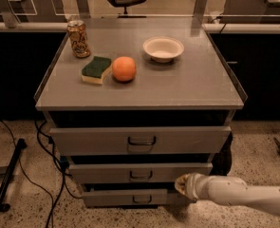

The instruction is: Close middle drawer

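Observation:
The middle drawer (101, 173) is the second grey drawer of the cabinet, with a low flat front and a small loop handle (141, 175). It stands slightly out from the cabinet, with a dark gap above its front. My gripper (182, 185) is the pale tip of a white arm (244, 196) reaching in from the lower right. It sits at the right end of the middle drawer's front, just below its lower edge, at or very near the front.
The top drawer (82, 140) stands out further and the bottom drawer (106, 197) sits below. On the cabinet top (187, 89) are a can (78, 38), a sponge (96, 69), an orange (124, 69) and a white bowl (163, 48). Cables (44, 175) lie on the floor at left.

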